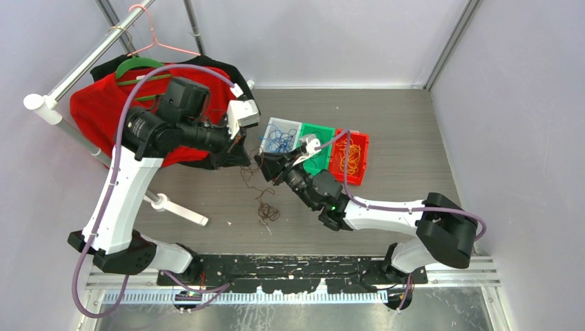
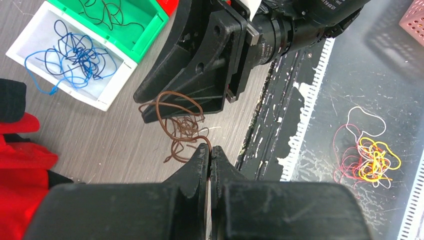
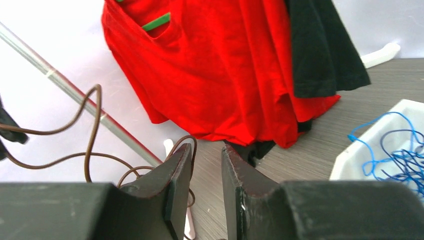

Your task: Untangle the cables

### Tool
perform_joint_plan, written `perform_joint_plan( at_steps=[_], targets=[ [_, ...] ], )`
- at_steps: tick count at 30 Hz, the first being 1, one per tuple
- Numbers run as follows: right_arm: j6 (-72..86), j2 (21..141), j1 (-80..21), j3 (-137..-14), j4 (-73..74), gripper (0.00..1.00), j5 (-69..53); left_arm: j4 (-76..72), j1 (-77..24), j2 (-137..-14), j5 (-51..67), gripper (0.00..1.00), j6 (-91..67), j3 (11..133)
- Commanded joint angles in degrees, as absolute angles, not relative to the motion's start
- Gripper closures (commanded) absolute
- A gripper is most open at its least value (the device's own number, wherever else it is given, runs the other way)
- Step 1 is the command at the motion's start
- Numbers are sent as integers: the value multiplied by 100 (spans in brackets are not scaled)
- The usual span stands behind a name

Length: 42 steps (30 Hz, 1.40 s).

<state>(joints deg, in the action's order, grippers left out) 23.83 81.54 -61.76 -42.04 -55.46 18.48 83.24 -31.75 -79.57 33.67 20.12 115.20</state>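
A clump of brown cables (image 1: 268, 211) lies on the table, with a strand rising to the grippers; it shows in the left wrist view (image 2: 181, 125). My left gripper (image 1: 240, 147) is shut on a brown strand at its tips (image 2: 210, 149), held above the table. My right gripper (image 1: 263, 161) is close beside it, its fingers (image 2: 200, 70) just past the clump. Its jaws (image 3: 207, 152) stand a little apart; a brown strand (image 3: 90, 125) loops over the tip of the left finger and down between them. Blue cables (image 1: 279, 140) lie in a white bin, dark ones (image 2: 107, 12) in a green bin, orange ones (image 1: 352, 158) in a red bin.
The white bin (image 1: 270, 125), green bin (image 1: 324, 132) and red bin (image 1: 363, 141) stand in a row behind the grippers. A clothes rack with a red shirt (image 1: 103, 110) and its white foot (image 1: 181, 211) stand at the left. Yellow and red strands (image 2: 372, 159) lie beyond the table's near edge.
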Motion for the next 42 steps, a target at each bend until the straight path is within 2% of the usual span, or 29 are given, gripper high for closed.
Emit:
perform_joint_plan(
  at_steps=[1, 3, 9, 12, 30, 32, 34, 38, 40, 42],
  targets=[
    [2238, 7761, -6177, -4014, -5640, 67, 2243, 8294, -3173, -7871, 3472, 100, 2070, 11754],
    [2189, 7666, -6183, -3914, -5518, 69, 2282, 8293, -3173, -7883, 3453, 100, 2089, 11786],
    [1758, 7156, -6179, -3630, -4874, 83, 2871, 8321, -3173, -7927, 3322, 100, 2153, 11884],
    [1468, 6784, -6175, -3483, -4515, 85, 3170, 8301, -3189, -7933, 3104, 100, 2231, 11876],
    [6, 5350, -6179, -3339, -2975, 87, 3733, 7347, -3682, -7691, 483, 100, 2986, 11288],
    [8, 5268, -6179, -3376, -2936, 87, 3626, 7263, -3699, -7695, 453, 100, 2926, 11342],
    [36, 5264, -6179, -3419, -2877, 81, 3364, 7259, -3700, -7697, 739, 100, 2773, 11444],
    [324, 5397, -6179, -3404, -3035, 48, 2283, 7294, -3717, -7796, 1243, 100, 2389, 11678],
    [553, 5573, -6179, -3420, -3258, 40, 1504, 7340, -3718, -7847, 1391, 100, 2262, 11788],
    [760, 5839, -6191, -3559, -3422, 35, 659, 7392, -3716, -7893, 1561, 100, 2196, 11930]
  ],
)
